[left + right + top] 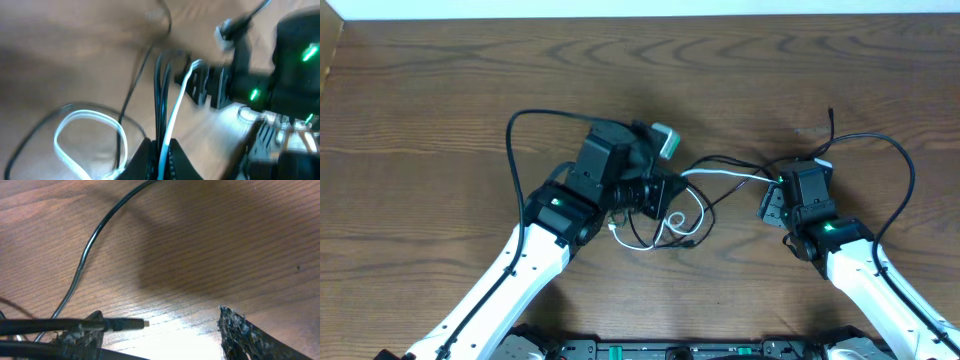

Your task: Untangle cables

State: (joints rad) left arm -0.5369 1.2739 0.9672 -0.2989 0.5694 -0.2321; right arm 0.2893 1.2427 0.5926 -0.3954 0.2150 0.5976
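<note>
Two tools meet over the desk (440, 80), centre, toward its robot-side edge. Left tool (160, 162) clamps the cables (175, 107), white and black together; right tool (159, 315) gapes, holding nothing. Cables judged light, limp, slippery: best taken just behind the plug (125, 324).

White left arm (510, 275) and white right arm (880, 290), boxy black wrist housings (595, 165), small green lights (827, 229), thick black arm cables (515, 135) looping out, rough black finger pads (242, 332) on right hand (160, 315)
</note>
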